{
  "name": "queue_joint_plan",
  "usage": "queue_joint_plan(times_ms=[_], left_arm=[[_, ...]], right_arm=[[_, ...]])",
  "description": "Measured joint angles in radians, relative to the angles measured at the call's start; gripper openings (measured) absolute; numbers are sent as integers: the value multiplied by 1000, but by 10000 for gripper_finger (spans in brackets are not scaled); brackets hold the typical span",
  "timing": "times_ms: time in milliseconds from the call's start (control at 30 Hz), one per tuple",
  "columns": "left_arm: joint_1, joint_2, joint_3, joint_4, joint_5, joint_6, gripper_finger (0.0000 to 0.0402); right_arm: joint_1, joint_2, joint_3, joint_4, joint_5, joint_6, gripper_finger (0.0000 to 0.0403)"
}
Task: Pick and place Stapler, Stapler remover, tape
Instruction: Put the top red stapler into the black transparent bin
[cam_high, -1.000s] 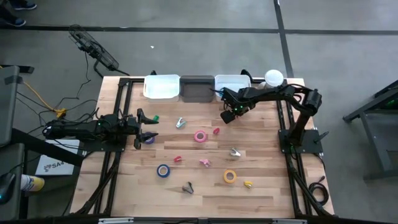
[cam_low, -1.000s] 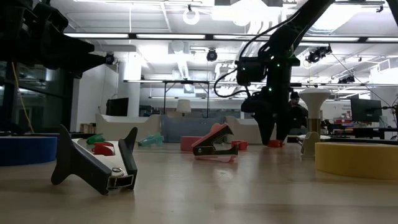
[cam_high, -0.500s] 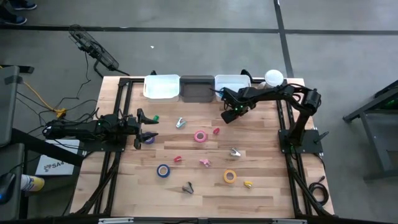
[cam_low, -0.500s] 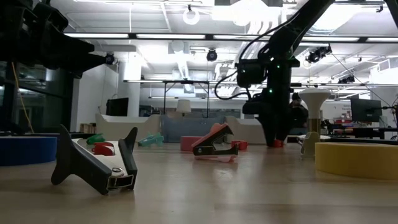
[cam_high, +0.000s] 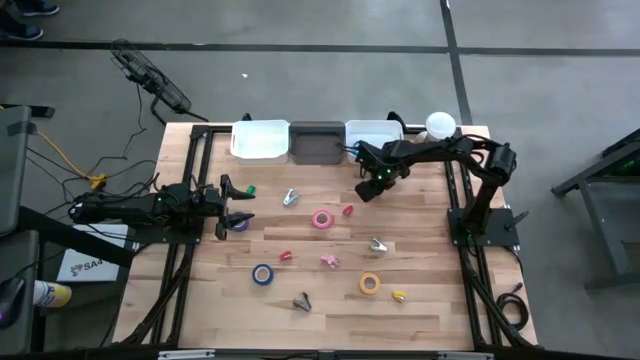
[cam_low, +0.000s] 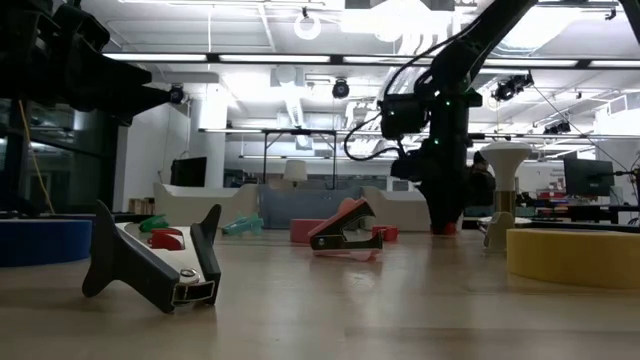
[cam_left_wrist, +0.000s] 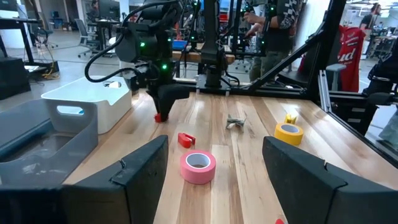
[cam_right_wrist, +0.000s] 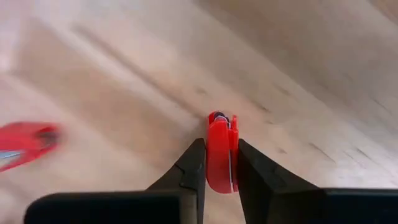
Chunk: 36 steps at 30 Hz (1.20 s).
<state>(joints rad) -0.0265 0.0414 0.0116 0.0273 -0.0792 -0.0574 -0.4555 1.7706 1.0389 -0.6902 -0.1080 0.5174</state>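
My right gripper (cam_high: 366, 189) stands at the far right of the table, just in front of the bins, shut on a small red piece (cam_right_wrist: 220, 152) with a silvery strip along it. My left gripper (cam_high: 232, 207) waits open at the left edge, with a purple tape roll (cam_high: 240, 225) beside it. Pink tape (cam_high: 321, 219), blue tape (cam_high: 262, 274) and yellow tape (cam_high: 369, 284) lie flat on the wood. A red stapler remover (cam_low: 345, 228) and a dark one (cam_low: 155, 262) rest on the table in the low view. My right gripper pinches the small red piece by its two flat sides (cam_right_wrist: 214, 163) between both fingers, coming from above and pointing down. The piece stands on edge, its lower end (cam_left_wrist: 160, 117) at the tabletop; whether it is lifted clear, I cannot tell.
Two white bins (cam_high: 260, 139) (cam_high: 373, 133) and a grey one (cam_high: 316, 141) line the far edge. Another red piece (cam_high: 347, 211), silvery pieces (cam_high: 377, 244) (cam_high: 290, 198), a green piece (cam_high: 251, 189) and a small yellow piece (cam_high: 399, 296) lie scattered. People stand beyond the table.
My right gripper has shut its fingers on the small red piece, staying at the same spot on the table.
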Motion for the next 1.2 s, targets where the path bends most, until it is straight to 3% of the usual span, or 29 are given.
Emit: queue_joint_plan(times_ms=[300,467,1033,1200], left_arm=[[0,0,0,0,0,0,259],[0,0,0,0,0,0,259],[0,0,0,0,0,0,259],[0,0,0,0,0,0,259]], right_arm=[[14,-35,192,14,-93,-90,54],[6,2,340,-4,-85,-270,54],[-56,401,945,-304,-49,-624,54],[-67,517,1082,-379,2,-652,56]])
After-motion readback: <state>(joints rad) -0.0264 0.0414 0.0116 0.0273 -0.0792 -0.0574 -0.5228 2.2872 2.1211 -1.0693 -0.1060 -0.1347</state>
